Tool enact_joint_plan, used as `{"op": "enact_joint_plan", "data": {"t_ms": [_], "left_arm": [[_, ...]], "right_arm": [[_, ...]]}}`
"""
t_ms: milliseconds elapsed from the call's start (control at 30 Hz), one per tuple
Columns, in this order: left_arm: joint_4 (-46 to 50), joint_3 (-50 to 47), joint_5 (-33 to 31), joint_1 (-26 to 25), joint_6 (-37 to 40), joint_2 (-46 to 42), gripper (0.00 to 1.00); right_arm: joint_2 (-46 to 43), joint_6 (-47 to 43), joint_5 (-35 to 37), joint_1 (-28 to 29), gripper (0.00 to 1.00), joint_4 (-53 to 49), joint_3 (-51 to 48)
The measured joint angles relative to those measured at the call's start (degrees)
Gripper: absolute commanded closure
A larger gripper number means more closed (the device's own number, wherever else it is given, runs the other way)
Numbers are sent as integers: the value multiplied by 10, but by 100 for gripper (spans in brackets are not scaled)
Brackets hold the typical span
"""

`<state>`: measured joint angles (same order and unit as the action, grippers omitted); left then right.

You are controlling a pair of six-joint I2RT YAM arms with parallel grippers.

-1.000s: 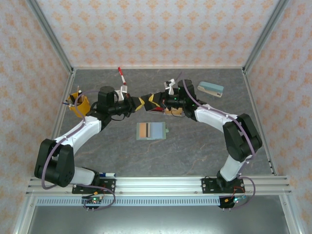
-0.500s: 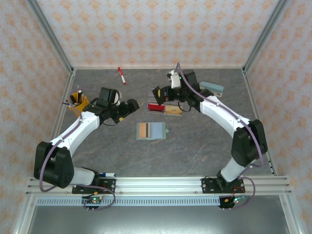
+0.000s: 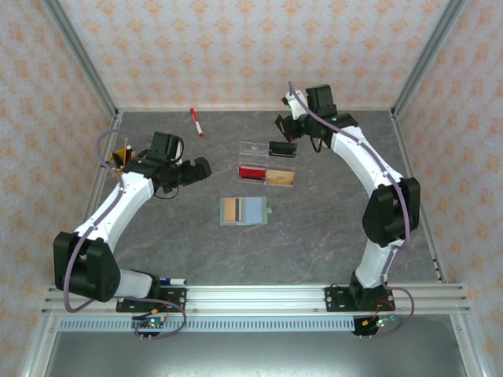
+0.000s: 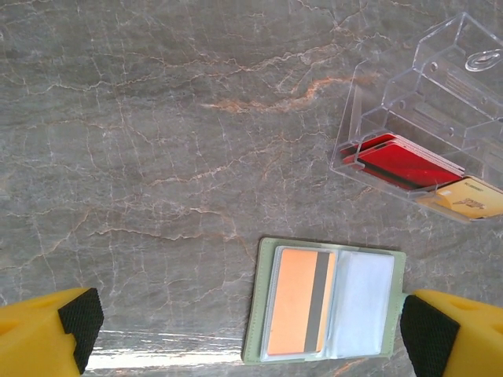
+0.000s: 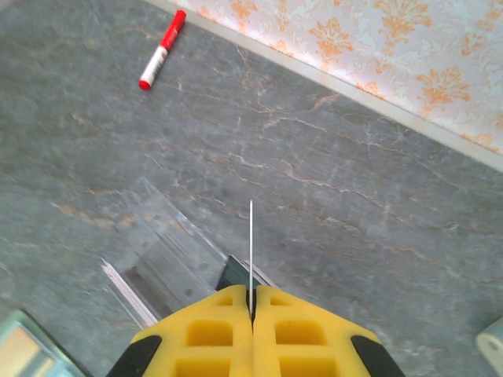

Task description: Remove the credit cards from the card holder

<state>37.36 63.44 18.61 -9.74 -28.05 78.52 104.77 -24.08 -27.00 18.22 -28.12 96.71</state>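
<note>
The thin sheet point(image 5: 251, 236) in the right pincer point(image 5: 252, 294) shows edge-on, its face hidden.

The scene was lit brightly and evenly from above; only faint shadows were cast. A glare strip was seen on the table point(image 4: 157, 349) in the left wrist view.

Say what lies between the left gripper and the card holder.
Nothing: bare table between left gripper and card holder, seen in the top view.

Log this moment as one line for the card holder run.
left gripper open, empty | right gripper shut on thin card by clear tray | red card in tray | card holder open, orange card inside
</note>
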Motion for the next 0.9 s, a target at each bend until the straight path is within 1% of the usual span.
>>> {"op": "enact_joint_plan", "data": {"t_ms": [233,533,700,900], "left_arm": [[10,3,5,0,12,22,0],[17,5,5,0,12,49,0],[26,12,9,0,12,77,0],[30,15,8,0,12,91,0]], "right_arm": [[34,-142,-63,-29,100,-51,19],[86,-325,-132,-32,100,-95,50],[130,-402,-140,-32,100,-125,109],[154,-469,-139,-33,100,-159,143]]}}
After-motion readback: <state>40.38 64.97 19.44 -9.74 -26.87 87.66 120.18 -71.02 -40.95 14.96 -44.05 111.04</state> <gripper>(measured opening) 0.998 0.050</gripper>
